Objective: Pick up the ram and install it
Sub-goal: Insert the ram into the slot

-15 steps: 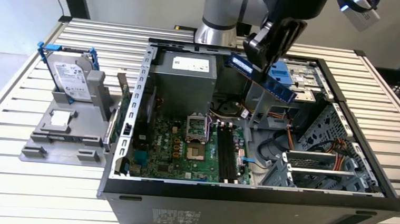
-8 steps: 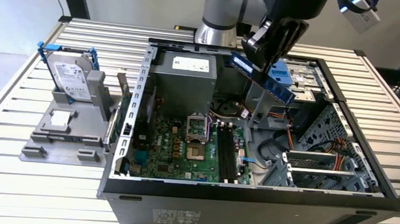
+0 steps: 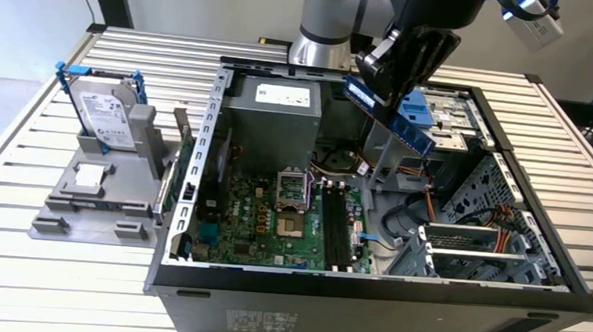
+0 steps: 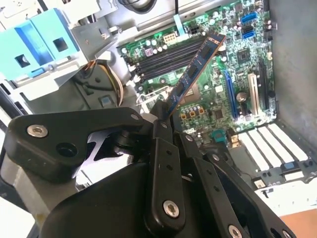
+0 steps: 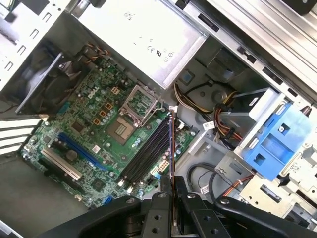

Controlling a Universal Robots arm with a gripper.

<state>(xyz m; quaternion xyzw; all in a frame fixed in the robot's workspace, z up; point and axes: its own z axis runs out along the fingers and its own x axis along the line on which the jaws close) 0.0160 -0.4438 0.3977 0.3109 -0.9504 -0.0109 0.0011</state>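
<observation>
The ram (image 3: 399, 120) is a thin blue stick with black chips, held tilted in the air above the open computer case. My gripper (image 3: 377, 84) is shut near its middle. In the second wrist view the ram (image 4: 194, 69) sticks out from my black fingers (image 4: 161, 130) over the green motherboard (image 4: 218, 99). In the first wrist view the ram (image 5: 172, 148) shows edge-on, turned at an angle to the black memory slots (image 5: 146, 156). Those slots (image 3: 336, 227) lie on the motherboard (image 3: 261, 226) well below the stick.
The case (image 3: 372, 289) lies open on a slatted white table (image 3: 18, 256). A silver power supply (image 3: 275, 106) sits at the back, a blue drive bracket (image 3: 417, 116) and cables beside the ram. A hard drive in a blue frame (image 3: 102, 109) stands on a grey fixture at the exterior view's left.
</observation>
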